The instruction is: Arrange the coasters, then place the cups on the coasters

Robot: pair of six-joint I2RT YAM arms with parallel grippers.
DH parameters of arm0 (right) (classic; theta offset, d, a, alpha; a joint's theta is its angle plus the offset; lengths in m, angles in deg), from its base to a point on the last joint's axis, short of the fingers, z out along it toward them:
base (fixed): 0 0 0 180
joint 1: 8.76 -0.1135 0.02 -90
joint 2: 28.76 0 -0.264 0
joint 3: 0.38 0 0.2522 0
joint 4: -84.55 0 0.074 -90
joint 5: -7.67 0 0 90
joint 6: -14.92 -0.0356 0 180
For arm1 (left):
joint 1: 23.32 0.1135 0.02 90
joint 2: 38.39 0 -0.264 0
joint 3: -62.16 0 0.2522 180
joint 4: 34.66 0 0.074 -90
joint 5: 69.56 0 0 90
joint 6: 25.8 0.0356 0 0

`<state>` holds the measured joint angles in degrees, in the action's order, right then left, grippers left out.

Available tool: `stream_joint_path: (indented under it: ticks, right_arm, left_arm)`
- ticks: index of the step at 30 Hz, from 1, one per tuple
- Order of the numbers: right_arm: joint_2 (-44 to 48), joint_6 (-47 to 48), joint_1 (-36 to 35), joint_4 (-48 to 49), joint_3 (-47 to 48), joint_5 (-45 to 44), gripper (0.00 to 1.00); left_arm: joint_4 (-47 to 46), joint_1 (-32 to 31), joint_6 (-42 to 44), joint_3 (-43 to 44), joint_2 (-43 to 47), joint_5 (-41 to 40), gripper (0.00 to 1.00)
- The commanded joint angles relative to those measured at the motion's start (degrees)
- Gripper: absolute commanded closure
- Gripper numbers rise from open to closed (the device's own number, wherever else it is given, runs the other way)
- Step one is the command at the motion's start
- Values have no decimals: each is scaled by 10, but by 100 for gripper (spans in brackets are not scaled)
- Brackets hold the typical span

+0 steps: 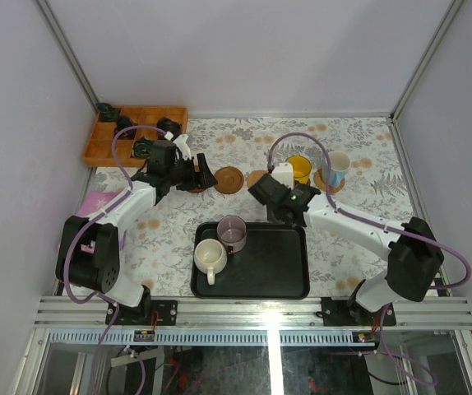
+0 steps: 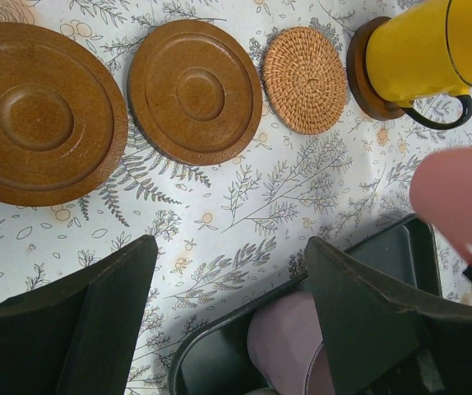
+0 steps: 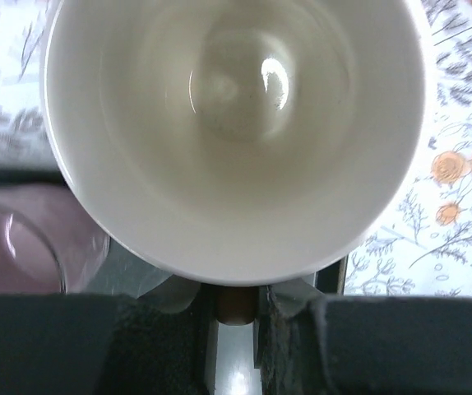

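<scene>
- At the far side of the counter [image 1: 359, 136] your five coasters lie in a row. From the left, the first brown coaster [image 2: 34, 115], the second brown coaster [image 2: 195, 90] and the woven coaster [image 2: 304, 80] are bare.
- The yellow mug [image 2: 421, 49] stands on the dark coaster [image 2: 359, 78]. The light blue mug [image 1: 337, 167] stands on the end coaster [image 1: 323, 179], at the right of the row.
- On the black tray [image 1: 281, 276], nearer the arm bases, the cream mug [image 1: 210, 257] and the mauve mug [image 1: 233, 233] stand close together at its far left corner.
- Your left tool [image 2: 229, 255] hangs over the counter near the two brown coasters, its jaws spread wide with nothing between them.
- Your right tool [image 3: 236, 311] is clamped on the handle of the pink mug [image 2: 458, 197] at the tray's far edge, beside the mauve mug. The mug's pale inside fills the right wrist view, and from above the tool hides it.
</scene>
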<state>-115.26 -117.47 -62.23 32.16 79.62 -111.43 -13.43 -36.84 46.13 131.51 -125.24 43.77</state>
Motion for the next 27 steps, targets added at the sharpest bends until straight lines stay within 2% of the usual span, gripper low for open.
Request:
stream_joint_path:
  ticks: [1, 12, 27]
  right_arm:
    - [-25, 2, 48, 73, 68, -32, 100]
    - [-165, 64, 85, 127, 172, -8, 100]
    - [-223, 65, 114, 163, 190, 44, 100]
  left_arm:
    - [-6, -4, 11, 7, -5, -4, 27]
    - [2, -4, 10, 9, -6, -14, 27]
    - [6, -4, 12, 12, -11, -16, 27]
